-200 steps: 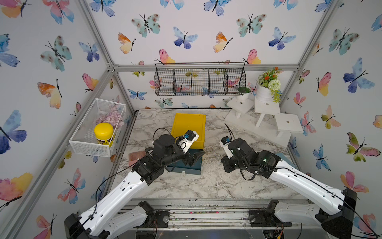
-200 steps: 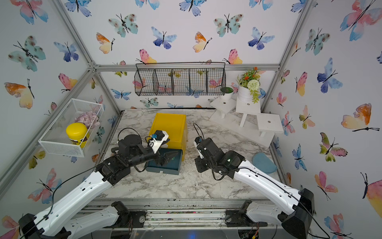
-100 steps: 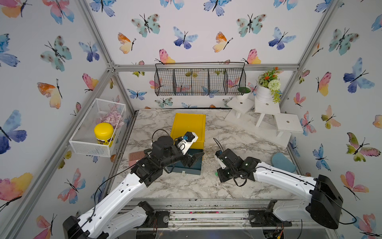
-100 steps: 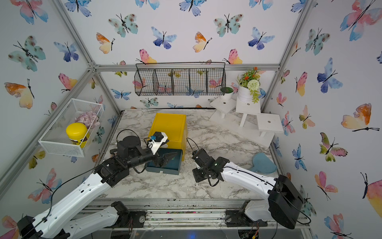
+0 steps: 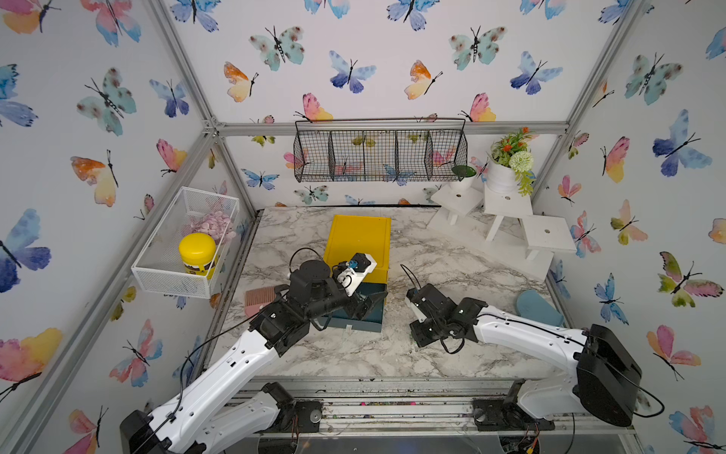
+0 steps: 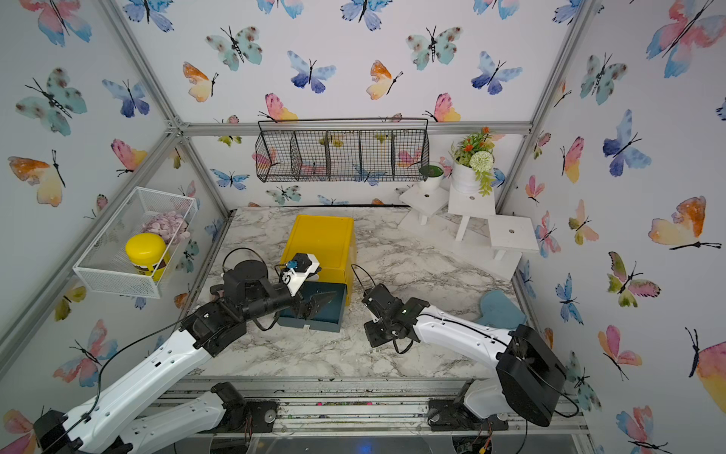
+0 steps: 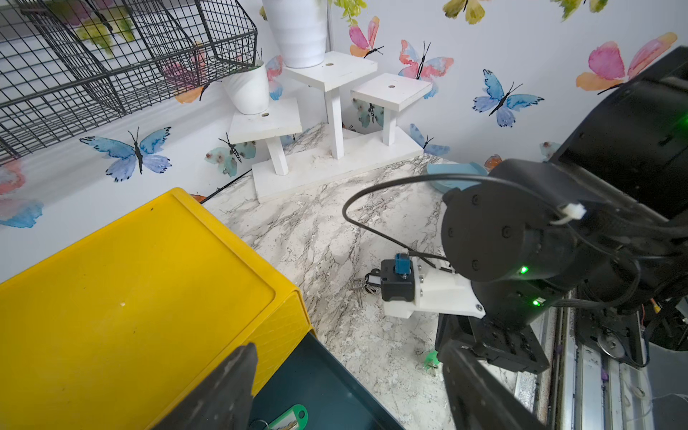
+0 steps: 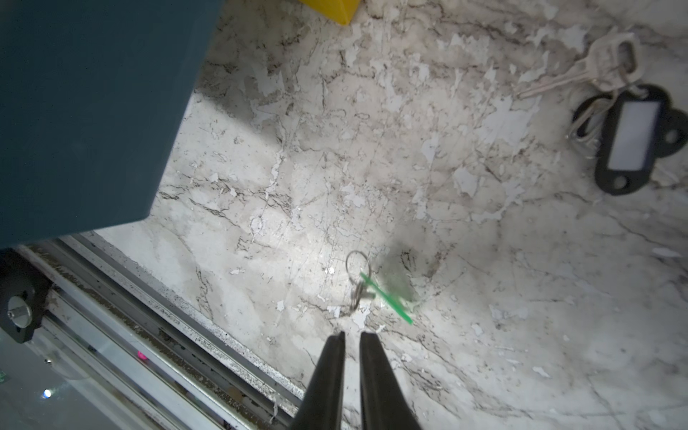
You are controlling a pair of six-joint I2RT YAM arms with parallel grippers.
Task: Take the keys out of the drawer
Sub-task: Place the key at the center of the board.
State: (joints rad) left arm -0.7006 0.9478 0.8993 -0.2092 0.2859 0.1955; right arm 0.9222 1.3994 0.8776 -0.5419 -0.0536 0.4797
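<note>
The marble worktop [image 5: 353, 353] fills the lower middle of both top views. A yellow cabinet [image 5: 359, 239] stands at centre frame, with its teal drawer [image 5: 353, 324] open just below it. The left tool [image 7: 348, 344] hangs over the drawer, jaws wide apart and empty, and green-tagged keys [image 7: 288, 419] lie inside. Right of the drawer, the right tool [image 8: 352, 335] points down, jaws narrowly apart and gripping nothing. Just past its tips is a blurred green-tagged bunch [image 8: 383, 294]. Black-tagged keys [image 8: 629, 137] rest on the worktop farther off.
</note>
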